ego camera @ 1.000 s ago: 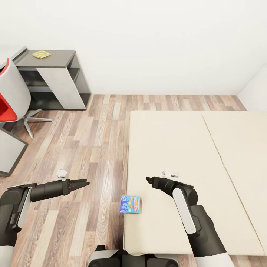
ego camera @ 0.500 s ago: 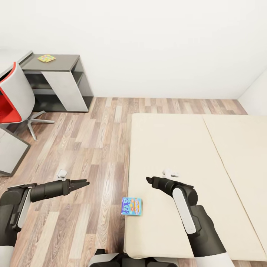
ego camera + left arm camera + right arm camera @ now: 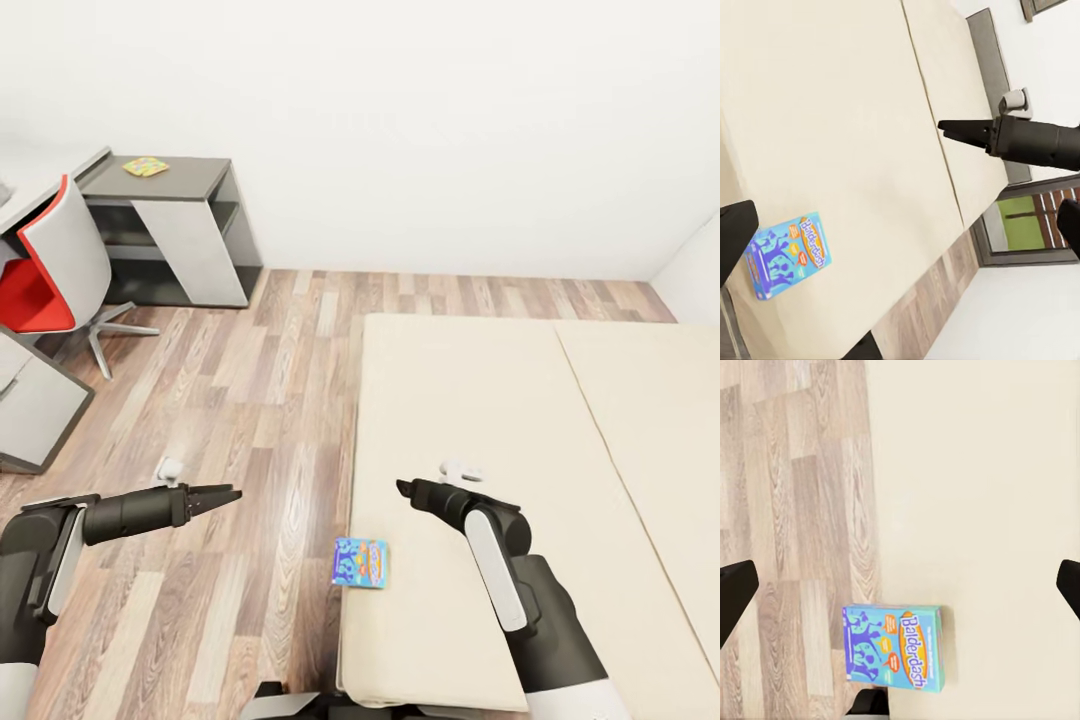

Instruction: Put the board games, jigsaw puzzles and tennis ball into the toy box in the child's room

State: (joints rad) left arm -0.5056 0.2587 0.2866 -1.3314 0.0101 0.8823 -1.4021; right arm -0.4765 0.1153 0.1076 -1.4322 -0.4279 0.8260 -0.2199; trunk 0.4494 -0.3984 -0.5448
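Observation:
A small blue board game (image 3: 361, 563) lettered Balderdash lies flat on the beige bed (image 3: 470, 400), at the mattress's near left edge. It also shows in the left wrist view (image 3: 787, 253) and the right wrist view (image 3: 894, 646). My left gripper (image 3: 228, 494) hangs over the wood floor to the left of the bed, open and empty. My right gripper (image 3: 403, 489) hovers over the mattress just beyond the game, open and empty. In each wrist view the black fingertips (image 3: 731, 232) (image 3: 735, 585) stand far apart. A jigsaw puzzle (image 3: 146, 166) lies on the table (image 3: 190, 180) at the far left.
A red and grey swivel chair (image 3: 55, 270) stands by the table. A grey panel (image 3: 30, 410) juts in at the left edge. Wood floor (image 3: 270, 400) runs between table and bed. White walls close the back and right. A grey headboard (image 3: 990, 75) and a window (image 3: 1020, 217) lie beyond the bed.
The whole picture has shifted, table and bed sliding right and down, so the camera has moved. Both arms hold the same pose and the blue game lies where it was.

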